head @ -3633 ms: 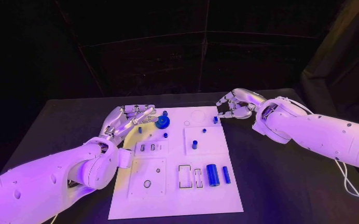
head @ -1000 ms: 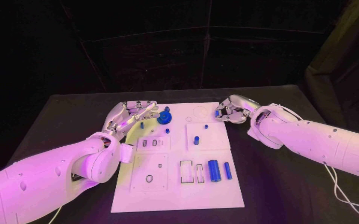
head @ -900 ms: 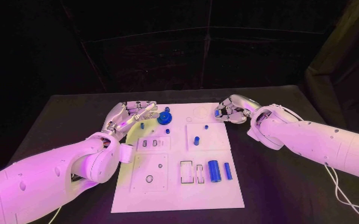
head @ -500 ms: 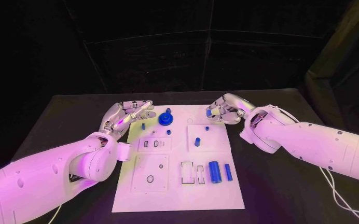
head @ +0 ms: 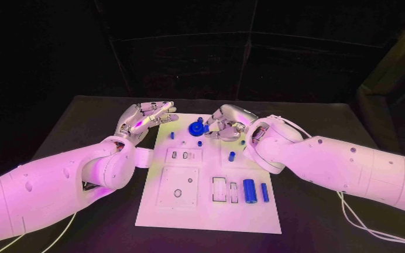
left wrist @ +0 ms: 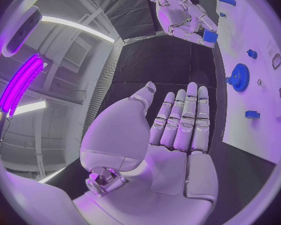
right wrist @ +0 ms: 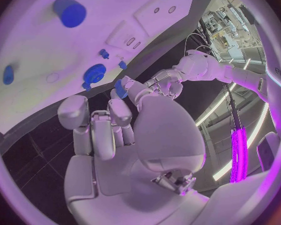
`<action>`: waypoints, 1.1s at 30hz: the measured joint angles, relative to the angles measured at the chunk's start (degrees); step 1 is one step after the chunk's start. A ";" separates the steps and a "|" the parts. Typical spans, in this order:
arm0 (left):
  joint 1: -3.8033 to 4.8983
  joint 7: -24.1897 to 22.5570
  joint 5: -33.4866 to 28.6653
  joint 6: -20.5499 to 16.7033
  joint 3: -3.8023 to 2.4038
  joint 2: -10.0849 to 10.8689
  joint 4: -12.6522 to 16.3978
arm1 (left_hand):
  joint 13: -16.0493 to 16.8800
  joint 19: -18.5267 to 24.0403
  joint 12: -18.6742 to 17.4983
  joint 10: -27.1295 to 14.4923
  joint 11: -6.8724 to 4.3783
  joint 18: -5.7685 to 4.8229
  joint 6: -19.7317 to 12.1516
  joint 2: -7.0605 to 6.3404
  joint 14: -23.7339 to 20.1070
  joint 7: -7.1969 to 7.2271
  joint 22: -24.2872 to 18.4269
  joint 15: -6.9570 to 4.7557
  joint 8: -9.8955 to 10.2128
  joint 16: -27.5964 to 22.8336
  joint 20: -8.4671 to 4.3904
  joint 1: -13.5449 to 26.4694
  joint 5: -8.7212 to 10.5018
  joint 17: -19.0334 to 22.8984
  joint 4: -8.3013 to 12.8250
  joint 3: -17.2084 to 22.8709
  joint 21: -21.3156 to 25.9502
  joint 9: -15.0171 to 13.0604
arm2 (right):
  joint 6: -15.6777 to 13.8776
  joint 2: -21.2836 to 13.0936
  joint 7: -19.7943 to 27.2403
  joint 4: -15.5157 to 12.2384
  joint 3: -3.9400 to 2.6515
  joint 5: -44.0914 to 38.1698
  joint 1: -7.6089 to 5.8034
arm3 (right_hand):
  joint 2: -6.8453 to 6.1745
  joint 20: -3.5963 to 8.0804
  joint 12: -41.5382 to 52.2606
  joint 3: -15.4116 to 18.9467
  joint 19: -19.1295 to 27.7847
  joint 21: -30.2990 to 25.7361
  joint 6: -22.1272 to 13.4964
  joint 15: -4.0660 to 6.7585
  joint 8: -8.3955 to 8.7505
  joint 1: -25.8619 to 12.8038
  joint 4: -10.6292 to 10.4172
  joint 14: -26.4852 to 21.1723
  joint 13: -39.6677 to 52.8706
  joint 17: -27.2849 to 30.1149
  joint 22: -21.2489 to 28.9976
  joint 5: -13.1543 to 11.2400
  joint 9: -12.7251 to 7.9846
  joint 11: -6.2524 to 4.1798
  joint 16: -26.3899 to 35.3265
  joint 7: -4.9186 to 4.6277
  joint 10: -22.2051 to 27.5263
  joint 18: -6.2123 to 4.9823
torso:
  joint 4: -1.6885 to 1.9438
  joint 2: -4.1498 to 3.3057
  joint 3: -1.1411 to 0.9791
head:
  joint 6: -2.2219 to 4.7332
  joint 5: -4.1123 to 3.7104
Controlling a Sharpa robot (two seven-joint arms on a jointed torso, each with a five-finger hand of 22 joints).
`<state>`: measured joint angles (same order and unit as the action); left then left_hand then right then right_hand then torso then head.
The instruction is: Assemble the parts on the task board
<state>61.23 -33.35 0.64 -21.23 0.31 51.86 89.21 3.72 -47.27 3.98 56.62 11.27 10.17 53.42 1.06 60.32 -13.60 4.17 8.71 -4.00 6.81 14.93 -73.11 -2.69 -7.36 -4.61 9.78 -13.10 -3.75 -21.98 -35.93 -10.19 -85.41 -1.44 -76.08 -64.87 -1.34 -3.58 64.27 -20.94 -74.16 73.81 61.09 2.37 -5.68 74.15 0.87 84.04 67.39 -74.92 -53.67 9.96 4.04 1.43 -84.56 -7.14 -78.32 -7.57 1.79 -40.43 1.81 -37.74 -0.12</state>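
Here, right hand (head: 223, 123) pinches small blue part (left wrist: 210, 36) above task board (head: 198, 209), likely carrying it for insertion; left hand (head: 143, 117) beside board, fingers straight, holding nothing.

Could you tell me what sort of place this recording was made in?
Probably a robot lab or demo booth: a white task board with blue parts lies on a black table against dark drapes, and the wrist views show strip lights and an industrial ceiling.
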 measured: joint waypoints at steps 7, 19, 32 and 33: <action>0.70 0.00 -0.42 -0.05 0.00 0.20 -0.08 | 0.00 0.00 0.00 0.00 0.00 0.00 0.00 0.00 0.00 0.00 0.01 0.00 0.00 0.00 0.00 0.00 0.00 0.00 0.03 0.03 0.00 0.00 | 1.85 4.56 -3.06 1.52 0.10 -5.76 0.00 | -0.70 0.00 0.00 -0.16 0.00 0.00 0.09 0.00 -0.40 -1.14 -0.15 0.00 -0.03 0.00 0.16 -0.10 0.08 0.00 0.00 -0.07 0.00 0.00 | 0.13 0.08 0.26 | -0.53 1.10; 1.06 -0.03 -0.85 -0.12 -0.01 -0.45 -0.24 | 0.00 0.00 0.00 0.00 0.00 0.00 0.00 0.00 0.00 0.00 0.01 0.00 0.00 0.00 0.00 0.00 0.00 0.00 0.04 0.03 0.00 0.00 | 3.69 9.06 -5.33 4.21 2.13 -12.63 0.93 | -0.83 0.21 0.00 -0.17 -0.20 0.00 0.32 -0.01 -0.46 -1.28 -0.16 0.00 0.03 0.01 0.16 -0.12 0.12 0.00 0.00 -0.07 0.00 0.00 | 0.05 0.00 0.12 | -1.27 2.15; 1.08 -0.03 -1.19 -0.11 0.00 -1.07 -0.74 | 0.00 0.00 0.00 0.00 0.00 0.00 0.00 0.00 0.00 0.00 0.02 0.00 0.00 0.00 0.00 0.00 0.00 0.00 0.03 0.03 0.00 0.00 | 4.86 10.08 -5.82 5.67 2.41 -15.52 2.14 | -1.00 0.21 0.00 -0.15 -0.20 0.00 0.52 -0.01 -0.39 -1.42 -0.15 0.00 0.02 0.01 0.27 -0.31 0.07 0.01 0.01 -0.08 0.01 -0.01 | 0.15 -0.14 0.01 | -1.75 2.70; 1.08 -0.03 -1.21 -0.11 0.00 -1.11 -0.77 | 0.00 0.00 0.00 0.00 0.00 0.00 0.00 0.00 0.00 0.00 0.02 0.00 0.00 0.00 0.00 0.00 0.00 0.00 0.03 0.03 0.00 0.00 | 4.92 10.14 -5.84 5.75 2.42 -15.64 2.17 | -1.00 0.21 0.00 -0.15 -0.20 0.00 0.53 -0.01 -0.30 -1.42 -0.15 0.00 0.02 0.01 0.27 -0.31 0.07 0.01 0.01 -0.09 0.01 0.00 | 0.15 -0.14 0.01 | -1.79 2.70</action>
<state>62.31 -33.39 -0.58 -21.34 0.31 50.76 88.43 3.72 -47.27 3.98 56.62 11.27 10.17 53.42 1.06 60.32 -13.60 4.19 8.71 -4.00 6.82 14.93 -73.11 -2.69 -7.36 -4.58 9.82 -13.10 -3.75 -17.05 -25.79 -16.03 -79.66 0.98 -91.72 -62.70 -2.35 -3.37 64.26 -21.09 -74.36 73.81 61.62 2.35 -5.97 72.73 0.72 84.04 67.40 -74.91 -53.40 9.64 4.11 1.44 -84.55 -7.22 -78.31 -7.57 1.93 -40.57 1.82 -39.53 2.58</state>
